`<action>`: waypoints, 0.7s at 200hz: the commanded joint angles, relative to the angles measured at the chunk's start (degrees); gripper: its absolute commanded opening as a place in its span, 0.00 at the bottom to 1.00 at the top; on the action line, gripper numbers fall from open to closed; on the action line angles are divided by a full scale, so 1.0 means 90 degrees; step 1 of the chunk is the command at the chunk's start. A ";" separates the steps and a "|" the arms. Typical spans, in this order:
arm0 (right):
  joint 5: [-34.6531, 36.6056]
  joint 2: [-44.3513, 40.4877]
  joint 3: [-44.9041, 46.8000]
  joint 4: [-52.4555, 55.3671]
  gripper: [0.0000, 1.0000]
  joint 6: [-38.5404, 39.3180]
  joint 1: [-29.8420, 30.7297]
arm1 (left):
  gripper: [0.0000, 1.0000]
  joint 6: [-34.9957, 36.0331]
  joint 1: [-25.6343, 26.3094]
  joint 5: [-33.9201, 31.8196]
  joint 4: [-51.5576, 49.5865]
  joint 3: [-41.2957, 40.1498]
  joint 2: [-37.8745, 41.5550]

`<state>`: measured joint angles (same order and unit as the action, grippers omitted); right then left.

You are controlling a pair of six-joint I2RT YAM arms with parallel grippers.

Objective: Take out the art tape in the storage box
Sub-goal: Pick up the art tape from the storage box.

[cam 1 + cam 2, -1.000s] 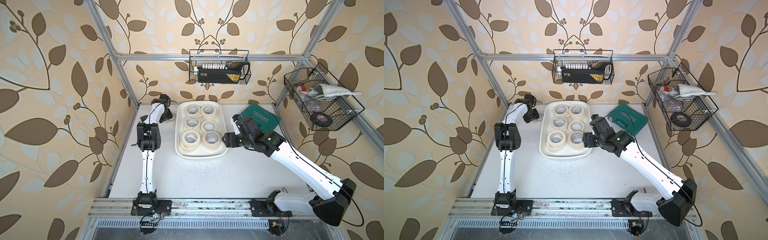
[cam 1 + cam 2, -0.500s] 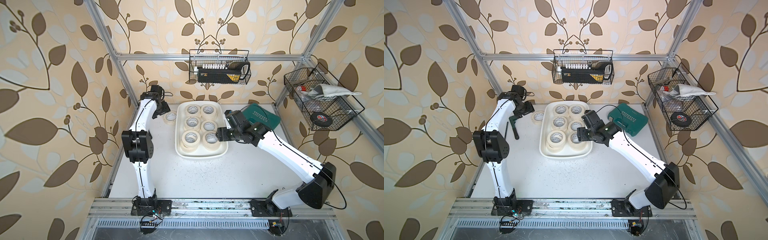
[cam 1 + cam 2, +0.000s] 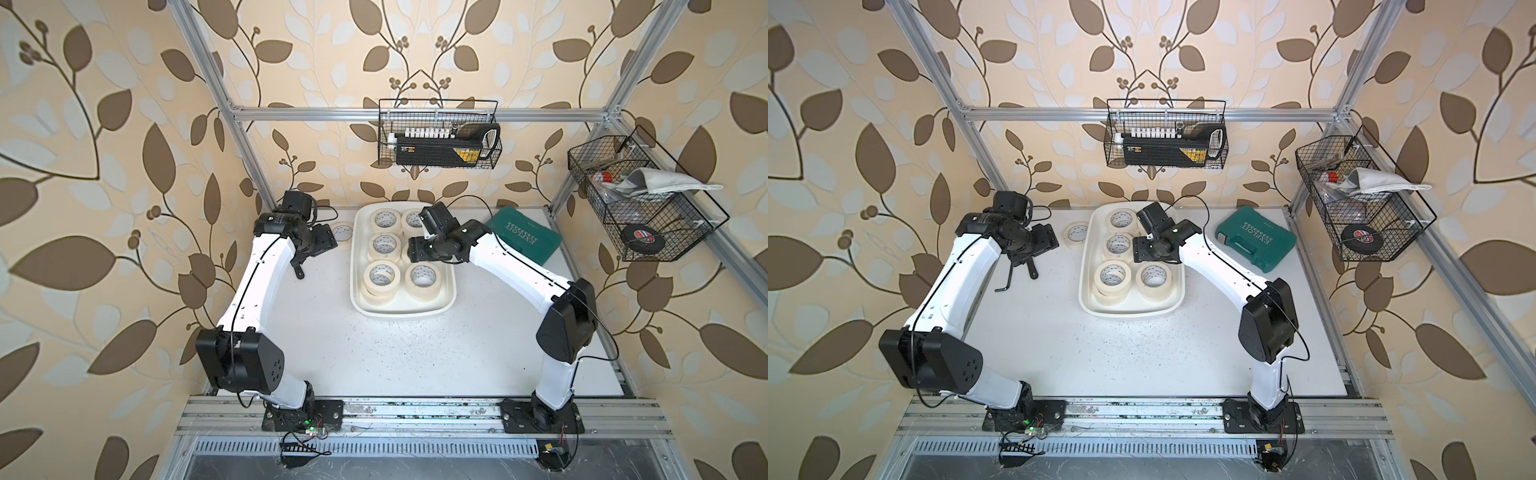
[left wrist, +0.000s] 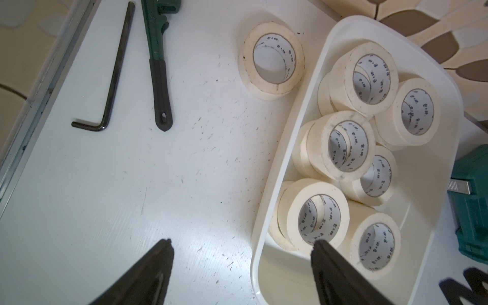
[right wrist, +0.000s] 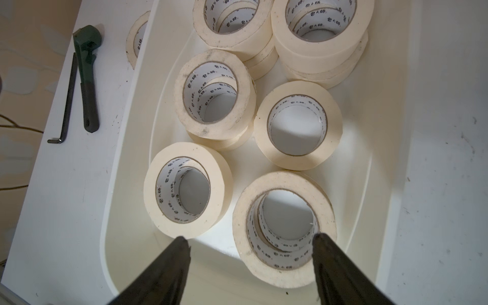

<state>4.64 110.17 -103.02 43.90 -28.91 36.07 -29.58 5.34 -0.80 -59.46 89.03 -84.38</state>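
left tool (image 4: 243, 244) fingers apart, empty, above the bench (image 3: 415, 353) beside the storage box (image 3: 403, 312); right tool (image 5: 250, 237) apart, empty, over the box; art tape (image 5: 282, 179) stacked inside, one roll (image 4: 264, 91) on the bench by the rim; advice: straddle a top roll's wall, one finger in the core; lift straight so the roll beneath is not dragged up

The left arm (image 3: 266, 266) and right arm (image 3: 515, 266) are built alike: glossy white tubular links between boxy black joint housings (image 3: 245, 361), the elbow ones dotted with small holes. A thin black cable (image 3: 469, 196) runs along each. Flat black base plates (image 3: 328, 415) sit underneath. The jaws are matte black tapering wedges.
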 commanded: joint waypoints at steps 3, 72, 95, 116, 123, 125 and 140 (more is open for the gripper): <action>0.0055 0.0456 -0.0466 0.0090 0.75 -0.0165 -0.0042 | 0.89 0.0195 0.0032 0.0289 0.0139 -0.0372 0.0675; -0.0138 0.1809 -0.1803 0.0366 0.72 -0.0362 -0.0143 | 0.99 0.0360 0.0021 0.0302 0.0259 -0.1007 0.1763; -0.0239 0.2190 -0.2265 0.0386 0.71 -0.0421 -0.0173 | 0.99 0.0357 0.0021 0.0365 0.0317 -0.1123 0.1973; -0.0296 0.2534 -0.2705 0.0419 0.71 -0.0505 -0.0216 | 0.99 0.0358 0.0027 0.0431 0.0284 -0.1142 0.2056; -0.0307 0.2639 -0.2836 0.0432 0.71 -0.0531 -0.0221 | 0.99 0.0367 0.0021 0.0466 0.0264 -0.1143 0.2070; -0.0317 0.2668 -0.2878 0.0434 0.71 -0.0539 -0.0225 | 0.99 0.0367 0.0021 0.0466 0.0261 -0.1135 0.2075; -0.0316 0.2861 -0.3103 0.0445 0.71 -0.0589 -0.0255 | 0.99 0.0372 0.0021 0.0437 0.0259 -0.1157 0.2124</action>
<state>2.68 133.08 -127.04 46.76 -32.73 34.17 -27.16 5.32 2.02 -58.04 78.94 -66.87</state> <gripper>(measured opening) 0.712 0.990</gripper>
